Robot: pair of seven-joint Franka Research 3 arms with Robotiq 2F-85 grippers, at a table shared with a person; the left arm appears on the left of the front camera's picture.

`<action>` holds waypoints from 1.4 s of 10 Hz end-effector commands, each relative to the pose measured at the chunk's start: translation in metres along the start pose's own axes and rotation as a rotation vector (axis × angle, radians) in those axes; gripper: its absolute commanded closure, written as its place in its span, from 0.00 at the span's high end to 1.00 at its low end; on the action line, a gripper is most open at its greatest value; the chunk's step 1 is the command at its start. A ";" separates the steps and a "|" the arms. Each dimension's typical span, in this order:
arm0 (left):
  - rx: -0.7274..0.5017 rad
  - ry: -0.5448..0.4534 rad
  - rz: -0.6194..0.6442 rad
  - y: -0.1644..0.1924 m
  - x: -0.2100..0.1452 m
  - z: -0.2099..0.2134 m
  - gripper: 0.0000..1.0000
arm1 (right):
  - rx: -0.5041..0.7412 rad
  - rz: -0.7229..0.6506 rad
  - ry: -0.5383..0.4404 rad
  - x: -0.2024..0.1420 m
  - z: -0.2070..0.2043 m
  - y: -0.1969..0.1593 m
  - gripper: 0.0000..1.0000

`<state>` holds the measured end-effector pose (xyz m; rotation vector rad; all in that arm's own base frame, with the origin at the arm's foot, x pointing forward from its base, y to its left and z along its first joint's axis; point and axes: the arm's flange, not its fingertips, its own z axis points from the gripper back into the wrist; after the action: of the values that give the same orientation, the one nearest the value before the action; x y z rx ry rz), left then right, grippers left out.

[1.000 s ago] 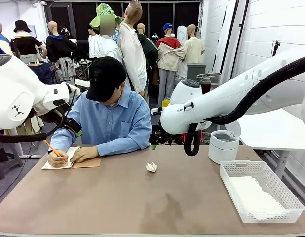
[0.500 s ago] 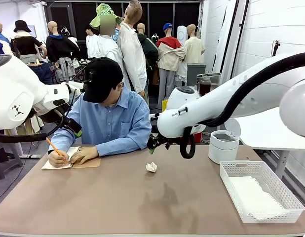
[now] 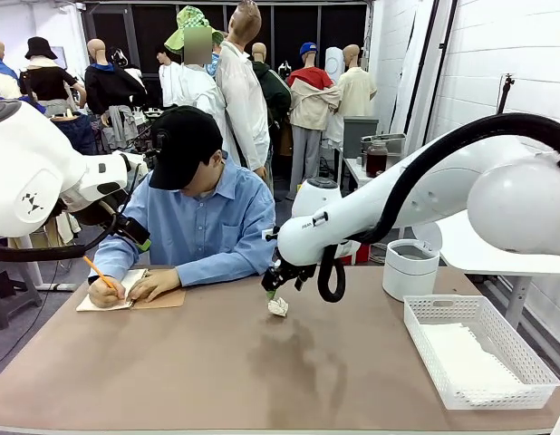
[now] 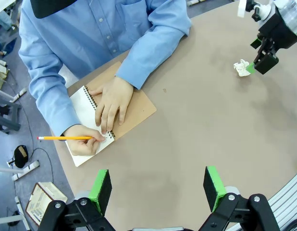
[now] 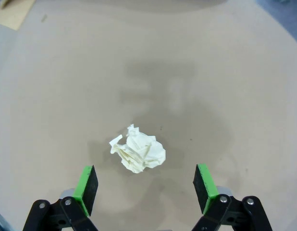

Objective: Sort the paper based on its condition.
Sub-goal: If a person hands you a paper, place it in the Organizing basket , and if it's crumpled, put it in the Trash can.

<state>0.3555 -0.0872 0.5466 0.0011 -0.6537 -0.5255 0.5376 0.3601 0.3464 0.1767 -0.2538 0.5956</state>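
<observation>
Resting on the brown table (image 3: 171, 381), a white basket (image 3: 443, 301) sits at four o'clock from centre. The right gripper (image 5: 144, 185), wide and empty, hangs over the crumpled paper ball (image 5: 138, 154) at its twelve o'clock. Likely light, springy: pinch across its middle.

Crumpled paper (image 5: 138, 154) on matt, smooth tabletop (image 5: 211, 62).

Paper (image 3: 278, 307) between notebook (image 3: 162, 299) at left and basket (image 3: 443, 301) at right
</observation>
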 end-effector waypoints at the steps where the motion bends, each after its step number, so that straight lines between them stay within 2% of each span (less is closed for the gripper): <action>1: -0.001 -0.001 0.003 0.001 0.000 0.000 1.00 | -0.024 0.030 0.040 0.014 -0.009 0.003 1.00; 5: -0.001 -0.001 0.003 0.001 0.000 0.000 1.00 | -0.049 0.086 0.092 0.022 -0.027 0.006 1.00; 13: -0.001 -0.001 0.003 0.001 0.000 0.000 1.00 | -0.071 0.071 0.133 0.026 -0.045 0.006 1.00; 14: -0.001 -0.001 0.003 0.001 0.000 0.000 1.00 | -0.069 0.065 0.137 0.027 -0.044 0.005 0.85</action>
<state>0.3555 -0.0872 0.5466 0.0011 -0.6537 -0.5255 0.5602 0.3861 0.3104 0.0990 -0.1489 0.6744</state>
